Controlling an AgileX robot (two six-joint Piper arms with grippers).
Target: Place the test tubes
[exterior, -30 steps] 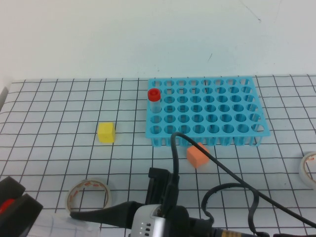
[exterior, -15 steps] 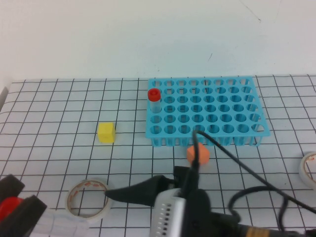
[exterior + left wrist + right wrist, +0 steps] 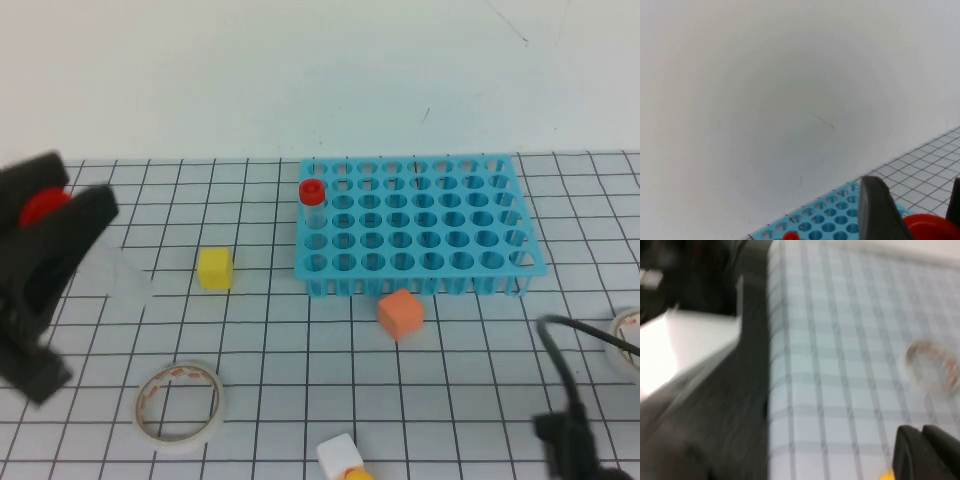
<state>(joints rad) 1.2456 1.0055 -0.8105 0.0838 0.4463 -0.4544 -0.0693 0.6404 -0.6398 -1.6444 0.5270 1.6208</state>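
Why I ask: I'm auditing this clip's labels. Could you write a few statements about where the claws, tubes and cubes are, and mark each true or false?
1. The left claw holds the held test tube by its red cap, above the left side of the table. True.
2. The blue rack contains three tubes. False: only one racked tube stands there, in its leftmost column.
3. The orange cube sits inside the rack. False: it lies on the table just in front of it.
4. The right claw is shut, low at the table's near right side. True.
5. The yellow cube lies left of the rack. True.
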